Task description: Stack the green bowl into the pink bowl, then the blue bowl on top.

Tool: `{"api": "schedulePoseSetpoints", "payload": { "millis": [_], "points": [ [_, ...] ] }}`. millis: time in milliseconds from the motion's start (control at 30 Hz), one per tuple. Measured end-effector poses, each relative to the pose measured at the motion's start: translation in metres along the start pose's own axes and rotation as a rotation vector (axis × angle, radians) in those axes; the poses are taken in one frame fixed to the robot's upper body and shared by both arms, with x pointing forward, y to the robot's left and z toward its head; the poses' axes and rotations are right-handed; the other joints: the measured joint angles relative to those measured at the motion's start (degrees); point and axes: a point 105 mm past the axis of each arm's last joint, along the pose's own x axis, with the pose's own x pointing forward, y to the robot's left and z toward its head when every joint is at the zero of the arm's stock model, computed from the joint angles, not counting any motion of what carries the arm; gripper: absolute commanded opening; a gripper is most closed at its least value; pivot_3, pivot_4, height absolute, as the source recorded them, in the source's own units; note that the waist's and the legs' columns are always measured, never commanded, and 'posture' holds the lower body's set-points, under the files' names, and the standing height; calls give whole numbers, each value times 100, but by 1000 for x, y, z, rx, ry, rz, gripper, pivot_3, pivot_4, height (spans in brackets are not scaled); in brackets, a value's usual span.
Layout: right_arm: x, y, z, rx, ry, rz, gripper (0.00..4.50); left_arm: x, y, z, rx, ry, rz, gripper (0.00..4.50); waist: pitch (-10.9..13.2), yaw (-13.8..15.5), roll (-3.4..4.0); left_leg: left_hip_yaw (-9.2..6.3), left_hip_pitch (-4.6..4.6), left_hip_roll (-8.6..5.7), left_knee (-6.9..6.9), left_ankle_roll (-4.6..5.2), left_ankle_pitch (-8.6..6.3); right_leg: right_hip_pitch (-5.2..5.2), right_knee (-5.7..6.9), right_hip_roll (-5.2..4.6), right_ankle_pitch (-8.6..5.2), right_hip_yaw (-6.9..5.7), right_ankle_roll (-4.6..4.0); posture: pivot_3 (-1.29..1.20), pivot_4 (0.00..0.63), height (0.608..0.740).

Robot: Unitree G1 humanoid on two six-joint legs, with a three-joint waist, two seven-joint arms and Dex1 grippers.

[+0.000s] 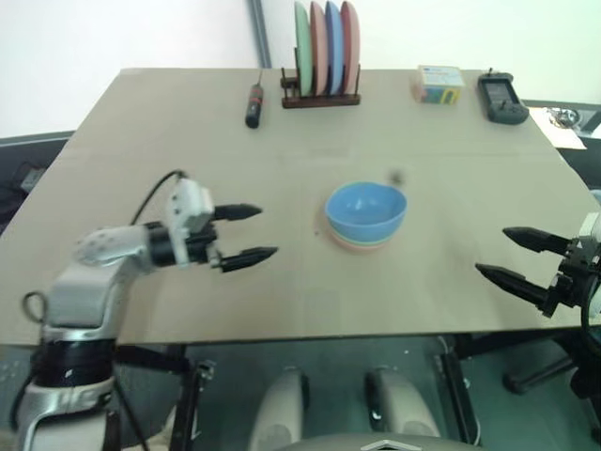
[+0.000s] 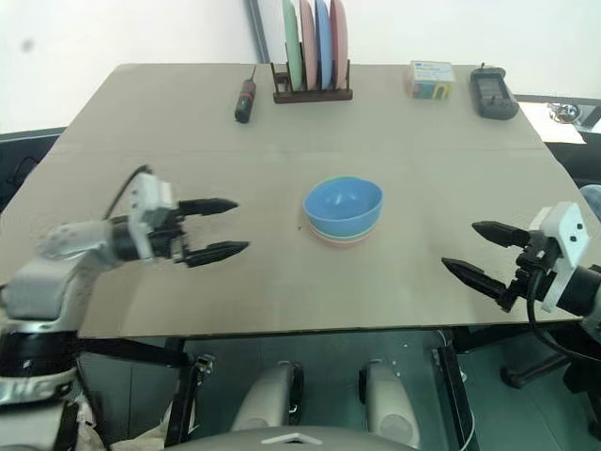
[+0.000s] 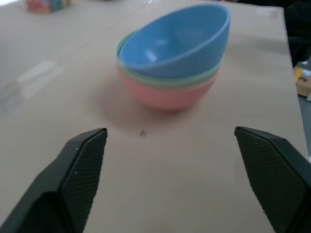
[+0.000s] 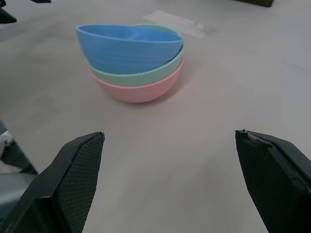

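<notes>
Black fingers of the left gripper [image 1: 246, 233] stand spread, empty, well left of the stack. Mid-table [image 1: 451, 188], the blue bowl [image 1: 366, 210] sits in the green bowl [image 4: 146, 75], inside the pink bowl [image 4: 138, 91]. The right gripper [image 1: 512, 256] is spread, empty.

This looks like a robotics lab or test room rather than a home. A plain tan bench [image 1: 188, 122] stands against a bare white wall [image 1: 113, 33], with dark flooring around it. Along the far edge of the bench sit a wooden rack [image 1: 319, 99] holding coloured plates upright, a screwdriver [image 1: 254, 103] with a black and red handle, a small colourful box [image 1: 438, 84] and a black handheld device [image 1: 501, 98]. Three plastic bowls [image 1: 366, 214] sit nested in mid-bench like practice props. A black cable [image 1: 155, 193] loops over the left arm.
</notes>
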Motion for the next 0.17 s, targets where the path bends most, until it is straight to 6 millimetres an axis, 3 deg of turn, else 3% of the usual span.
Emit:
{"api": "schedulePoseSetpoints", "payload": {
  "millis": [167],
  "points": [
    [-1, 2, 0, -23, 26, 42, 4500, -23, -9, -8, -65, 35, 19, 4436, 0, 27, 0, 5, 0, -1, 0, 0, 0, -1, -2, -6, 0, 0, 0, 0, 150, 740]
  ]
}}
